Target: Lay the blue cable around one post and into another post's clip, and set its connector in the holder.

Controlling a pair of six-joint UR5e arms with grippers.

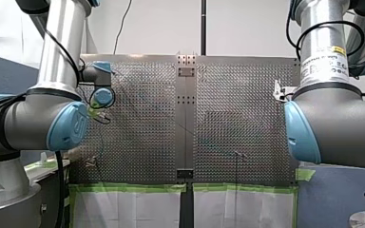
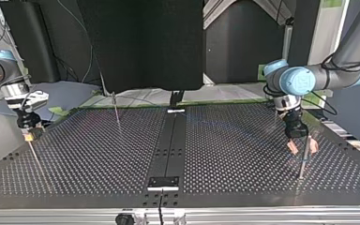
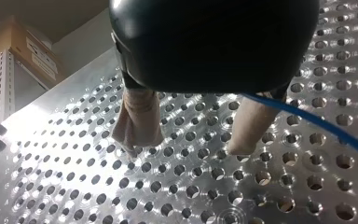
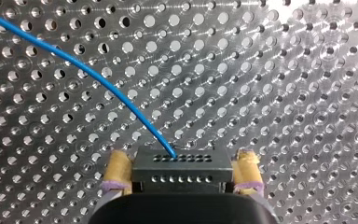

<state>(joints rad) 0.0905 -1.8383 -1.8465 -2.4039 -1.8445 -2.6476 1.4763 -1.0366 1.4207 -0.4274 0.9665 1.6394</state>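
The right tool [image 4: 182,159] pinched the connector [image 4: 181,173], the left tool [image 3: 187,145] stood spread; blue cable [image 4: 98,79] routing appeared done, connector seating undone

I have open table [image 2: 234,145] through the top view's middle. A near post [image 2: 301,166] crowds my left gripper [image 2: 302,149] at right. A far post [image 2: 116,112] stands left.

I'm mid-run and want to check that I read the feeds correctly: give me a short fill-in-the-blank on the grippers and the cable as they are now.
In the right wrist view, my right gripper is shut on the black ____. The cable running out of it is coloured ____. In the left wrist view, my left gripper is ____, not shut.
Missing words: connector; blue; open.
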